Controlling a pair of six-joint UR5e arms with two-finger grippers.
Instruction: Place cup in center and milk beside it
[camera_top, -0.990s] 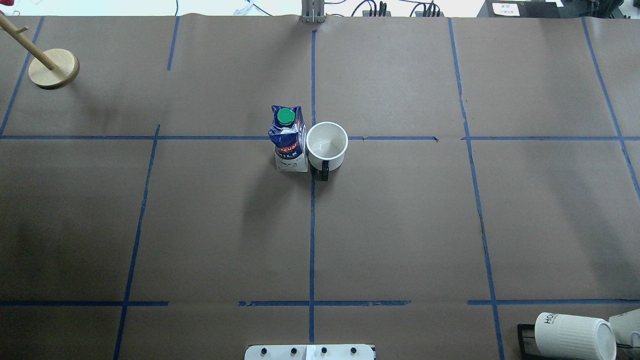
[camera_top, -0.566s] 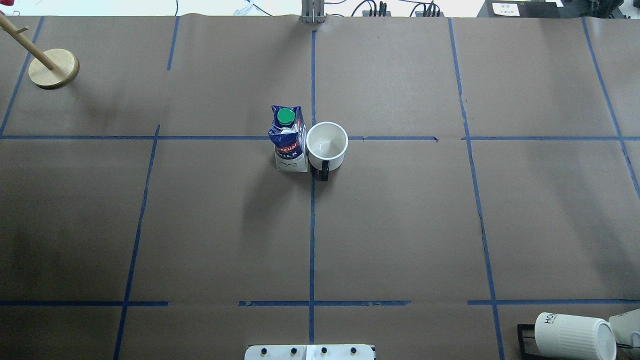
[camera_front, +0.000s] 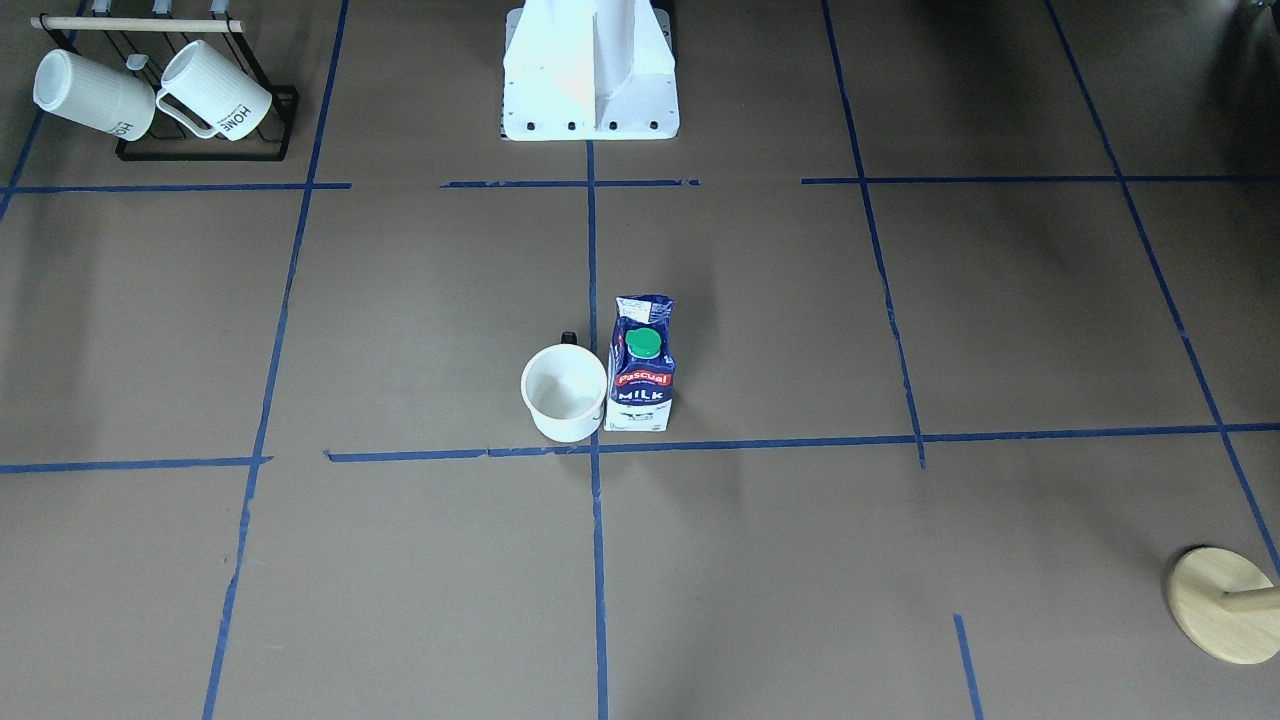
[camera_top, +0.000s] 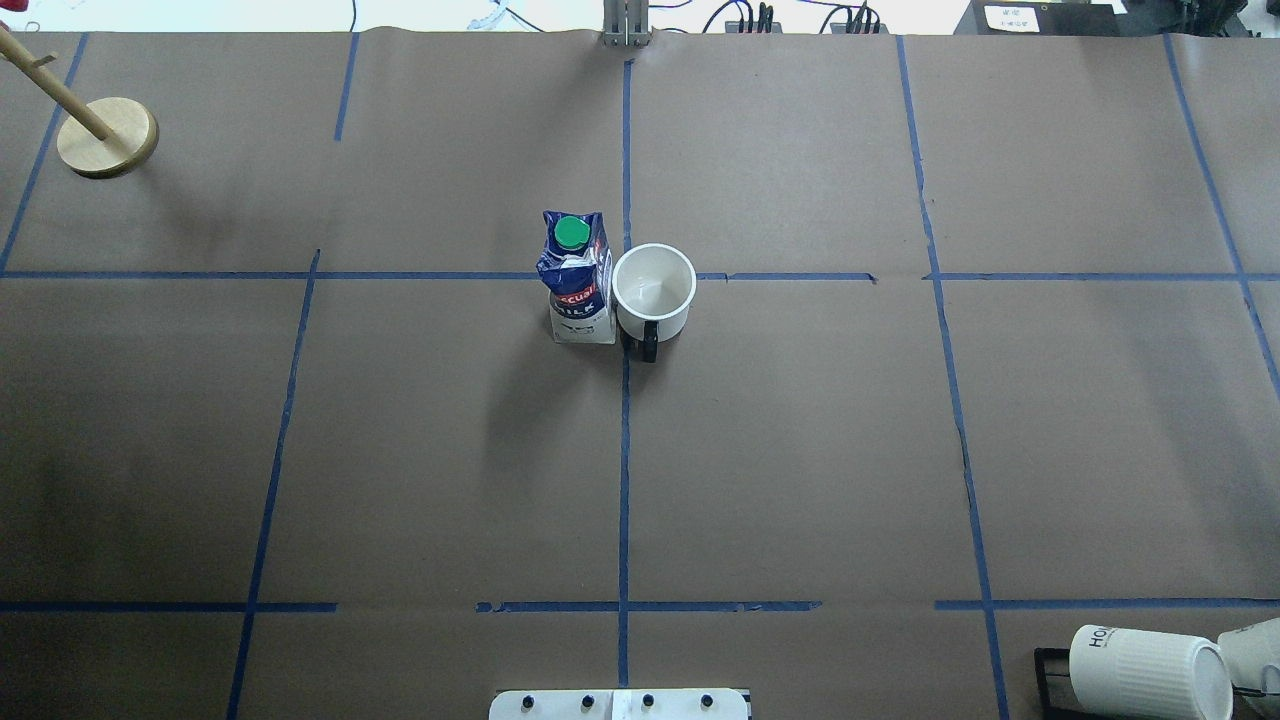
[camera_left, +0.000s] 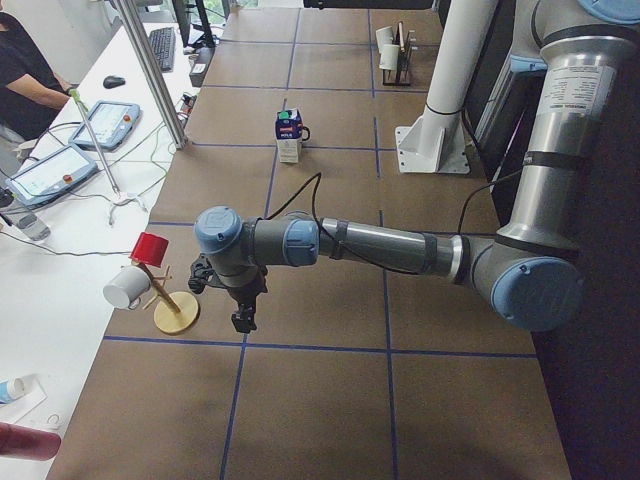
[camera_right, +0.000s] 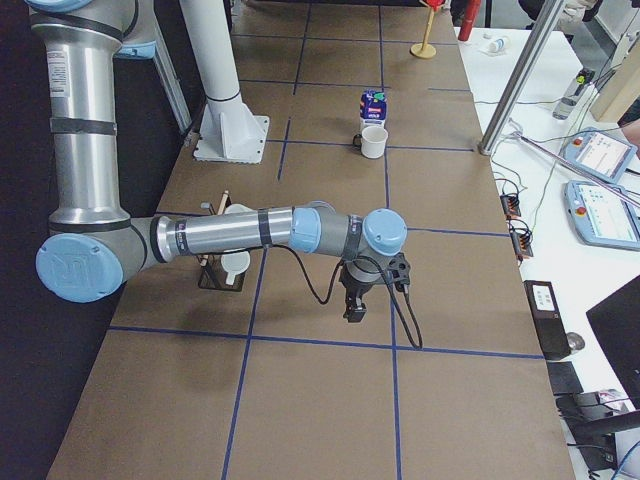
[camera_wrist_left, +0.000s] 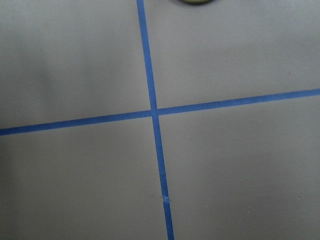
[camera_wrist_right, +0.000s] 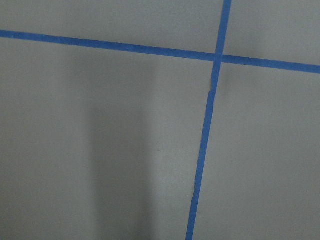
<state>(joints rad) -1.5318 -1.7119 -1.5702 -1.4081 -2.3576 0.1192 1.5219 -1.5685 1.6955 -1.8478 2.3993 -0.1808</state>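
Observation:
The white cup (camera_top: 654, 285) stands upright at the crossing of the blue tape lines in the table's middle, its black handle toward the robot. It also shows in the front view (camera_front: 564, 392). The milk carton (camera_top: 578, 280) stands upright right beside it, touching or nearly so, on the robot's left (camera_front: 642, 365). My left gripper (camera_left: 243, 318) hangs over the table's left end, far from both. My right gripper (camera_right: 354, 312) hangs over the right end. I cannot tell if either is open or shut. Both wrist views show brown paper and tape, the left one also the edge of the wooden stand's base.
A black rack with two ribbed "HOME" mugs (camera_front: 150, 90) stands at the robot's near right corner. A wooden peg stand (camera_top: 107, 135) at the far left holds a red and a white cup (camera_left: 150, 250). The white robot base (camera_front: 590, 80) sits mid-edge.

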